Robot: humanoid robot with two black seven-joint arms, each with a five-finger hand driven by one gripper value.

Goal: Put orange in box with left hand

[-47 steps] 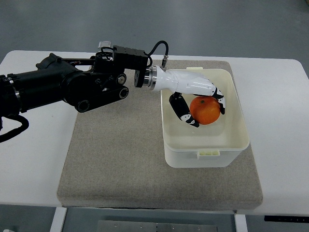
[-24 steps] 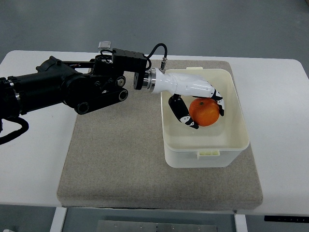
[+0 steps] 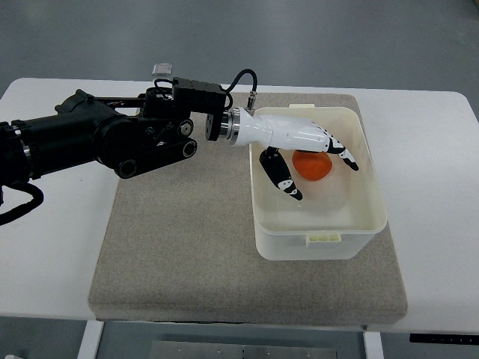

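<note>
The orange (image 3: 313,166) lies inside the cream plastic box (image 3: 322,238), towards its far half, partly hidden under my fingers. My left hand (image 3: 318,168) reaches over the box from the left on a black arm. Its white fingers (image 3: 346,154) are spread straight out above the orange, and the thumb (image 3: 282,178) points down to the orange's left. The hand holds nothing. The right arm does not show.
The box stands on the right side of a grey felt mat (image 3: 179,247) that covers the white table (image 3: 434,194). My black left arm (image 3: 97,138) crosses the mat's far left corner.
The left hand's fingers have spread off the orange. The orange has dropped from the grasp and now rests lower in the box.
</note>
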